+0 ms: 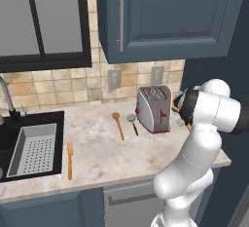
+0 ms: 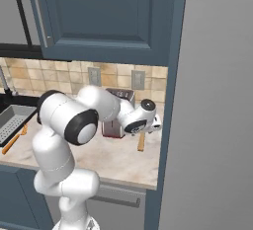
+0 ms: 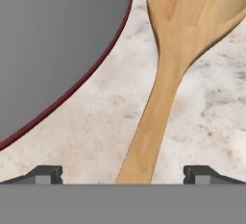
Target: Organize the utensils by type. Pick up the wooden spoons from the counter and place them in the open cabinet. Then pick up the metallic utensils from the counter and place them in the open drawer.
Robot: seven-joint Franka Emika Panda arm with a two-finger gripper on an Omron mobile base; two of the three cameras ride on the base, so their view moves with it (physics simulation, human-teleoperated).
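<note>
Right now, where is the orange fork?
In the left base view, the orange fork lies flat on the counter, right beside the sink and left of the wooden spoon; the right base view shows it at the far left.

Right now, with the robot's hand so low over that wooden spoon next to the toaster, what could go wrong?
The light-brown wooden spoon lies flat on the beige marbled counter between the open gripper fingertips, so its thin handle might slip or pivot as the jaws close.

The silver toaster with dark red trim sits right beside the spoon, so a finger could bump it.
</note>
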